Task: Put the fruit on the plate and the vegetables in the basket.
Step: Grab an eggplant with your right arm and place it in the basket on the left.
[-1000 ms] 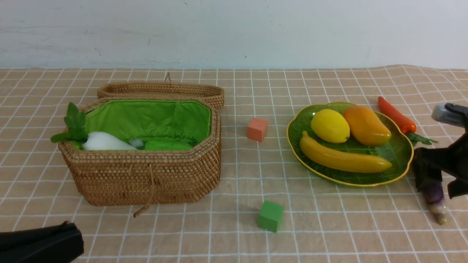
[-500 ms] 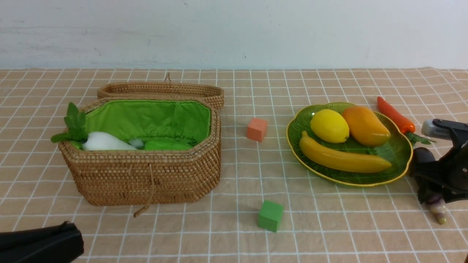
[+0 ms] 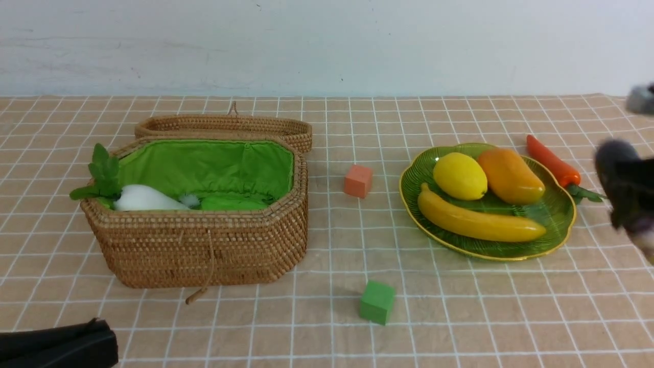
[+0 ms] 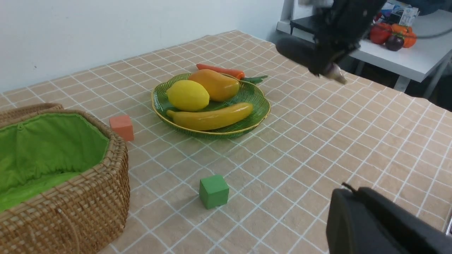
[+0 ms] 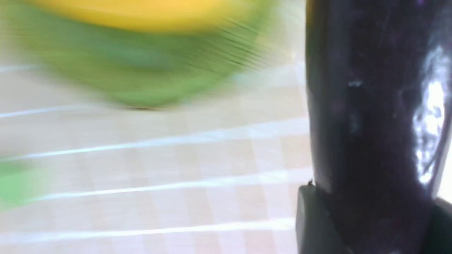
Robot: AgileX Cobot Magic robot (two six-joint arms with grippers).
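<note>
The dark purple eggplant [image 3: 613,156] hangs blurred above the table's right edge, with my right gripper [image 3: 633,199] shut on it; up close the eggplant [image 5: 367,123] fills the space between the jaws. The red-orange pepper [image 3: 552,159] lies on the cloth behind the green plate [image 3: 562,225]. On the plate rest the lemon [image 3: 460,176], the mango [image 3: 511,175] and the banana [image 3: 480,222]. The open wicker basket [image 3: 204,245] holds the white radish [image 3: 145,199] and a light-green gourd [image 3: 232,203]. My left gripper [image 3: 99,327] sits shut and empty at the near left corner.
An orange cube [image 3: 358,180] lies between basket and plate, and a green cube [image 3: 377,302] lies nearer me. The basket's lid [image 3: 225,125] lies open behind it. A white side table [image 4: 416,60] with more toy produce stands beyond the table's right edge.
My right gripper has closed on the eggplant and lifted it off the cloth, upward and slightly back. The left arm has barely moved.
</note>
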